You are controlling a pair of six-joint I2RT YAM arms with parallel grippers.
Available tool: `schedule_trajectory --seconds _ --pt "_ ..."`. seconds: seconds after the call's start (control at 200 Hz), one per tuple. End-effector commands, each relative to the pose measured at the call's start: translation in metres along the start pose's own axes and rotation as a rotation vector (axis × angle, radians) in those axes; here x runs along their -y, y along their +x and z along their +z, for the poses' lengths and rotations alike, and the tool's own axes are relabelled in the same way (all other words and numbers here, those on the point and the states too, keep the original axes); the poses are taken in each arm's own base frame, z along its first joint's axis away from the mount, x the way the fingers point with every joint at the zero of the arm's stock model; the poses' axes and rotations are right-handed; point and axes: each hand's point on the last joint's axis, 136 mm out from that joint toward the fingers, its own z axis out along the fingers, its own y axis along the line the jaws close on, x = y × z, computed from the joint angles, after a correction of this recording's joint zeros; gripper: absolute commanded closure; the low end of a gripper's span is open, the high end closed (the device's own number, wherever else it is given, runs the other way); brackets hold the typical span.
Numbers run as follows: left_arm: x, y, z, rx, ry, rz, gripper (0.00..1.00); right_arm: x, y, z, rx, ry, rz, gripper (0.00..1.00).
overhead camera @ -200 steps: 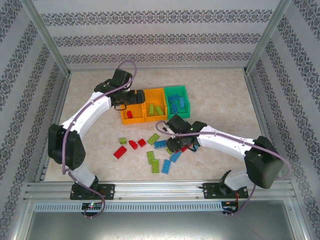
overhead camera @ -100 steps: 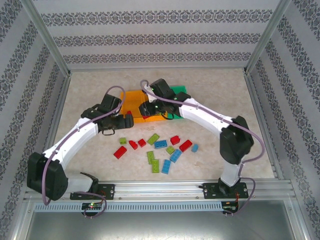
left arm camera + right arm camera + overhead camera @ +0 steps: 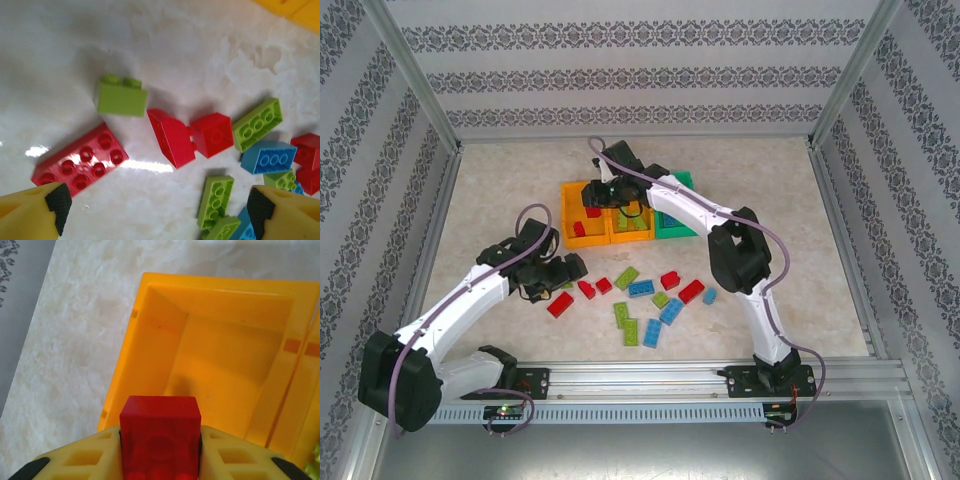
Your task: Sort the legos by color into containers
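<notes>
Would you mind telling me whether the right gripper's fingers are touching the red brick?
Touching. The right wrist view shows the red brick squeezed between both yellow fingers, no gap on either side, above the orange bin.

I see a pale marbled counter [image 3: 510, 180], patterned wallpaper panels [image 3: 640, 75] around it, and an aluminium rail [image 3: 640, 375] along the near edge.

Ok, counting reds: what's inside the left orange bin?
A loose red brick lies in the left orange bin; the right tool, shut on a second red brick, hides its far part.
</notes>
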Motion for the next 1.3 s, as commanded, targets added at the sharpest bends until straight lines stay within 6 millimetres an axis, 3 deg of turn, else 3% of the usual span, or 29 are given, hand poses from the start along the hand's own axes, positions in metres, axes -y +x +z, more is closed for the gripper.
schedule_trajectory --seconds 0.0,0.13,0.305,0.405,0.565,0.884,1.299 --pt "0.005 0.016 0.002 -0.043 0.023 -0.095 0.09 0.007 -0.006 0.005 -0.011 0.006 0.045 0.61" --pt "0.006 0.021 0.008 -0.048 0.016 -0.111 0.11 0.008 -0.008 0.010 -0.013 -0.011 0.064 0.52" --pt "0.002 0.030 0.012 -0.060 -0.035 -0.079 0.15 -0.004 -0.014 0.000 0.007 -0.049 0.042 0.37" --pt "0.003 0.030 0.014 -0.051 -0.054 -0.047 0.17 -0.012 -0.015 -0.007 0.012 -0.073 0.029 0.35" --pt "0.020 0.035 0.028 -0.081 -0.045 -0.047 0.21 -0.013 -0.016 -0.021 0.032 -0.070 0.022 0.34" --pt "0.028 0.021 0.042 -0.047 -0.076 -0.098 0.30 0.010 -0.016 -0.060 0.089 -0.028 0.020 0.33" --pt "0.024 0.016 0.062 -0.060 -0.158 -0.096 0.39 0.046 -0.011 -0.080 0.109 -0.003 0.066 0.32"
